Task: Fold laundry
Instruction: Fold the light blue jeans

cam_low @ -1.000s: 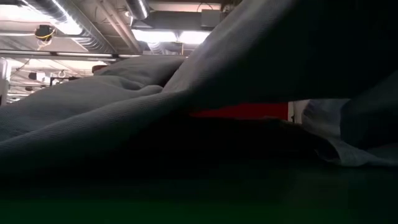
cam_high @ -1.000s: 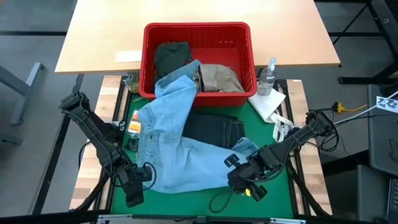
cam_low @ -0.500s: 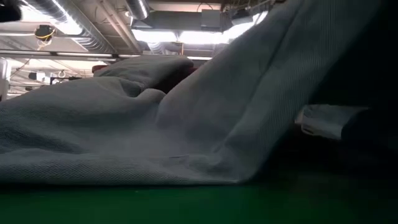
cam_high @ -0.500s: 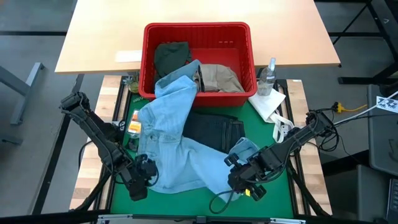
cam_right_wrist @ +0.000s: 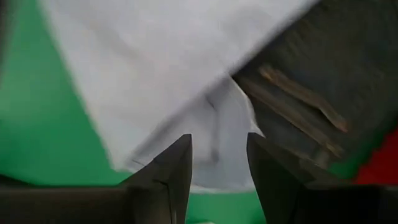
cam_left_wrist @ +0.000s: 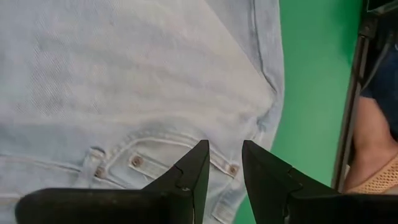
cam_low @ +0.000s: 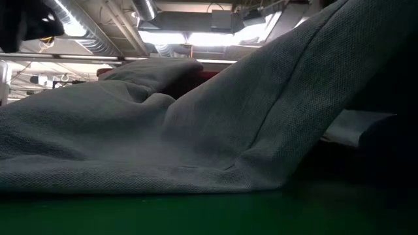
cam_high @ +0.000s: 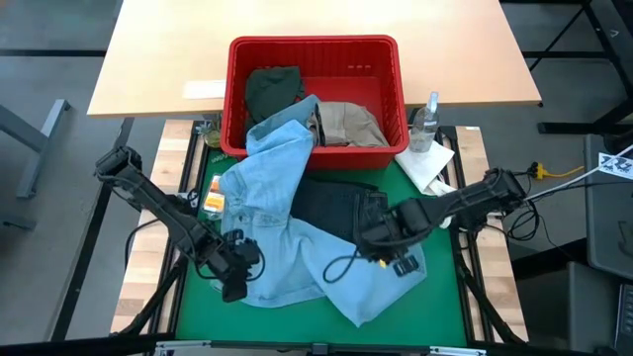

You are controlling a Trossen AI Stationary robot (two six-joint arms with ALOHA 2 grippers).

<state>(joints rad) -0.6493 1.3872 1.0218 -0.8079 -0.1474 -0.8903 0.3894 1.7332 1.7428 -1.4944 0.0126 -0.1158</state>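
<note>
I'm looking down on the green surface point(cam_high: 445, 297), and the light blue denim point(cam_high: 282, 237) takes up most of it. Its long axis runs from the red basket point(cam_high: 315, 94) at the far end, where one leg drapes over the basket's near wall, down toward the near edge. There the fabric bends and a second lobe points toward the near right corner. It's pale, washed-out blue, rumpled, with seams and rivets showing by a pocket in my left wrist view.

Dark navy jeans point(cam_high: 341, 210) lie flat just near of the basket, partly under the denim. Inside the basket sit a dark olive green piece point(cam_high: 272, 91) on the left and a beige khaki piece point(cam_high: 348, 123) on the right.

My left end effector point(cam_high: 235, 269) is at the denim's near left edge, over the pocket area point(cam_left_wrist: 143, 158); its fingers point(cam_left_wrist: 186, 180) stand a narrow gap apart with nothing between them that I can see. My right end effector point(cam_high: 381, 237) is over the boundary between the navy jeans and the denim's right lobe; its fingers point(cam_right_wrist: 168, 177) are parted, a fold of pale fabric point(cam_right_wrist: 186, 93) just ahead of the tips, not gripped.

From surface height, grey-looking cloth point(cam_low: 163, 143) fills my view.
</note>
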